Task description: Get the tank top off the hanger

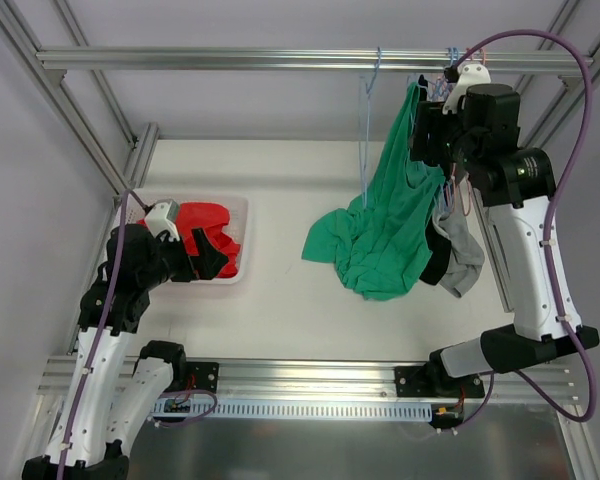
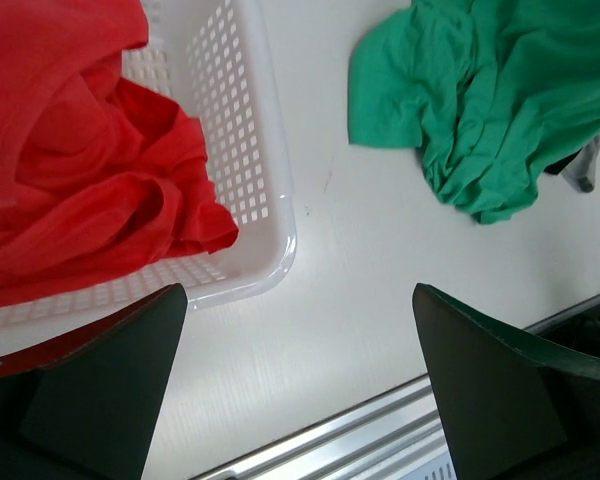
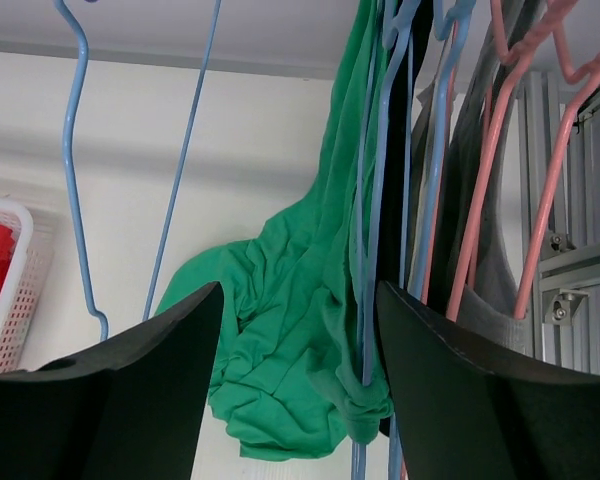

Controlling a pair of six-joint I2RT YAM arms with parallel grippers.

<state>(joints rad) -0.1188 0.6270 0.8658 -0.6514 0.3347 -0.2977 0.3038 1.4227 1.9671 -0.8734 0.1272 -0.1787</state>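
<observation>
- Up at the rail (image 1: 230, 60) on the far right, the green tank top (image 1: 380, 235) is hanging from a blue hanger (image 3: 365, 200), and its lower part is lying bunched on the table (image 1: 280, 180).
- The right pincer (image 1: 425, 135) is reaching in at the hanger, its jaws standing apart with the green cloth and blue wires between them; no grip is showing.
- Grey and black garments (image 1: 465, 255) are hanging just beside the tank top on pink hangers (image 3: 480, 230).
- An empty blue hanger (image 1: 365, 130) is dangling to the left.
- The left pincer (image 1: 205, 255) is hovering wide open, holding nothing, at the near corner of the white basket (image 1: 242, 240), where a red garment (image 1: 205, 225) is lying.
</observation>
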